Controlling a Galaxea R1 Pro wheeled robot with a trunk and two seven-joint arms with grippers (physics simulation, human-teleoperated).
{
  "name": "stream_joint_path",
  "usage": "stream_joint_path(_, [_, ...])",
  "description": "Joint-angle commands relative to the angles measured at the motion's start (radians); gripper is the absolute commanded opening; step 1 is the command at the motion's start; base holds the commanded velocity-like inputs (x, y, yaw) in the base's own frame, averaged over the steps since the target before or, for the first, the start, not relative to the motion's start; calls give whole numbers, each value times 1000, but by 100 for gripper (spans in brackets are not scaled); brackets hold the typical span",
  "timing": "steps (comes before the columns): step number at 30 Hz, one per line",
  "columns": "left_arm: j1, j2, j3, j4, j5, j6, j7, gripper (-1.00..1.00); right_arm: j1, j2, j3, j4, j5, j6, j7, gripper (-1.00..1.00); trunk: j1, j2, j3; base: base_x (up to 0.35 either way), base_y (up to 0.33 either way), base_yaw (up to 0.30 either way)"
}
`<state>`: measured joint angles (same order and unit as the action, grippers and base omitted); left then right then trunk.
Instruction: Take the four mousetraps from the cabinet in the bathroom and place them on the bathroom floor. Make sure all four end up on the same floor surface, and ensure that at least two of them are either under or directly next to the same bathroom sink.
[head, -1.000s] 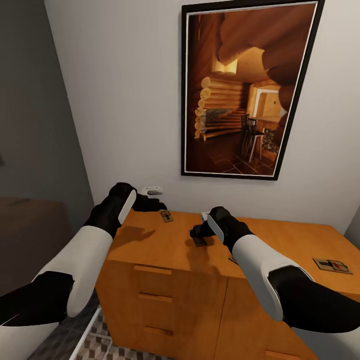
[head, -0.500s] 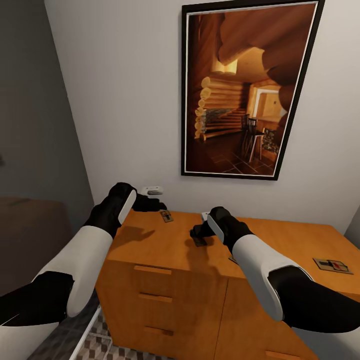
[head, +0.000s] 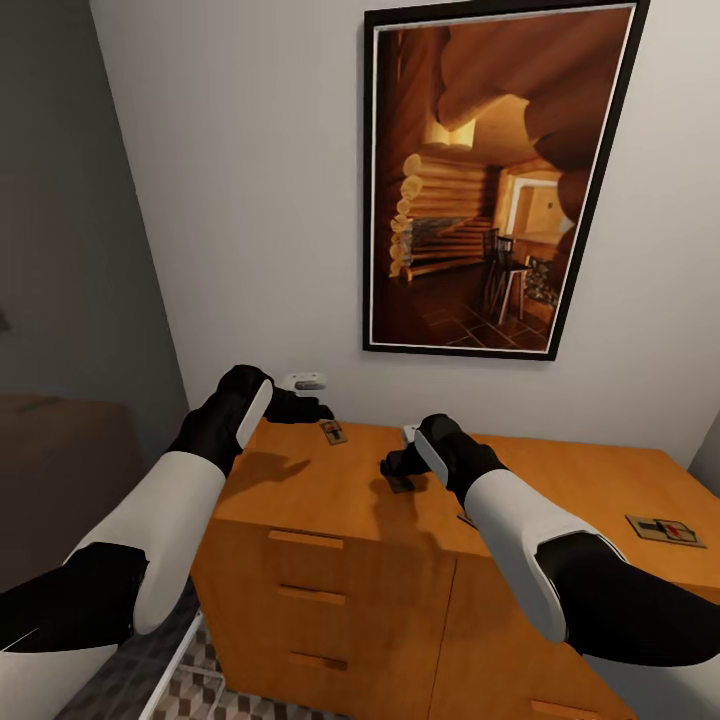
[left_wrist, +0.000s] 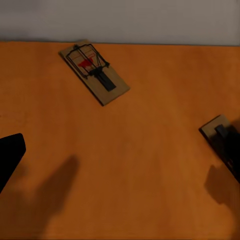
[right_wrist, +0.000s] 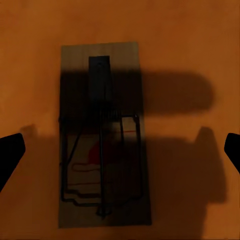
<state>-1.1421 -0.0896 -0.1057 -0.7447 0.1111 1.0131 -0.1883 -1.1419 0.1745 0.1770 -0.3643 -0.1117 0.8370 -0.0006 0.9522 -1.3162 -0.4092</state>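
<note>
- The robot stands in front of the cabinet (head: 330, 520), a low orange-brown wooden chest with drawer fronts and bar handles.
- A big framed picture (head: 480, 180) of a log cabin room hangs on the white wall above it.
- Four mousetraps lie flat on the cabinet top in the head view.
- The first mousetrap (head: 333, 432) is near the back edge, close to the wall. In the left wrist view this same mousetrap (left_wrist: 94, 71) lies at a slant with its red mark showing.
- The second mousetrap (head: 400, 483) is near the middle of the top, right under the right gripper (head: 392, 466).
- In the right wrist view the second mousetrap (right_wrist: 104, 135) lies in shadow between the two dark fingertips (right_wrist: 11, 155). The fingertips are spread wide and do not touch it, so the right gripper is not holding anything.
- The third mousetrap (head: 665, 531) lies far off at the right end of the top.
- The left gripper (head: 305, 408) hovers over the back left corner of the cabinet, just beside the first mousetrap. I cannot tell if its fingers are spread or closed.
- A bit of the bathroom floor (head: 200, 690) with its cube pattern shows at the foot of the cabinet.
</note>
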Motion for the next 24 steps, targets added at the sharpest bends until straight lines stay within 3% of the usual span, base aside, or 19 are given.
stream_joint_path(1, [-1, 1, -2, -1, 10, 5, 6, 100, -1, 0, 4, 0, -8, 3, -4, 100, 0, -1, -1, -70, 57, 0])
stream_joint_path(24, [-1, 1, -2, -1, 10, 5, 5, 100, -1, 0, 4, -1, -8, 2, -4, 100, 0, -1, -1, -39, 31, 0])
